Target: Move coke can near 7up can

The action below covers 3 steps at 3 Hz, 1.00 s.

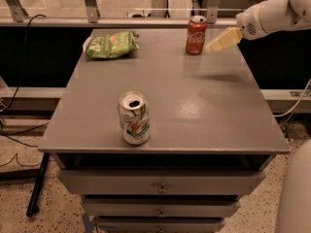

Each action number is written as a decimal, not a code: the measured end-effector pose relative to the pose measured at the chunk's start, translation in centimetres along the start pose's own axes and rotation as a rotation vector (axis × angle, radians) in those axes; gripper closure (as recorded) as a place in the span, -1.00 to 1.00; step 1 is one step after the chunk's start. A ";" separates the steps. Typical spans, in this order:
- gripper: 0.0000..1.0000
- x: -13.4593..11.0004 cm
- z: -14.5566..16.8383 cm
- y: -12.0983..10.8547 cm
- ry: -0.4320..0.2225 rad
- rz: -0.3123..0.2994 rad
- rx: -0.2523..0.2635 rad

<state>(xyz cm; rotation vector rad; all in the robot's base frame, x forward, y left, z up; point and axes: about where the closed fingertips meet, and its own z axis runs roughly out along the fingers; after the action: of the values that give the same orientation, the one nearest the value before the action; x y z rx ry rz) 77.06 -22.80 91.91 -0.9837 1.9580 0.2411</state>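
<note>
A grey table (pixel 204 110) stands in the middle of the view, and below its top there are drawers (pixel 160 182) with small knobs.

The coke can (pixel 196 35) stands upright near the far edge of the table, a little right of the middle. It is red with white letters and has a silver top.

The 7up can (pixel 133 118) stands upright near the front edge, left of the middle. It is white with green and red marks, and the opening in its top is visible. The two cans are well apart, with a wide bare part of the table between them.

A green chip bag (pixel 112 44) lies flat at the far left part of the table, well apart from both cans.

The white arm (pixel 272 16) comes in from the upper right corner. Its gripper (pixel 212 47) is pale yellow and points down and to the left. It hangs above the far right part of the table, just beside the coke can on its right side. It is not around the can, and it appears to stay a little apart from it. Whether the gripper is open or closed I cannot tell from this angle. Its dark shadow falls on the table under it.

A black cable (pixel 19 89) lies on the floor at the left of the table.
</note>
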 end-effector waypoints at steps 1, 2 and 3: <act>-1.00 0.2 3.5 -0.9 -0.073 0.084 -0.032; -1.00 0.2 6.1 -1.5 -0.139 0.133 -0.042; -1.00 0.0 7.9 -1.9 -0.198 0.156 -0.052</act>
<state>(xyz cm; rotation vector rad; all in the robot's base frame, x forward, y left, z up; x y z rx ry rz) 83.44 -19.98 87.73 -0.8079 1.8554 0.4622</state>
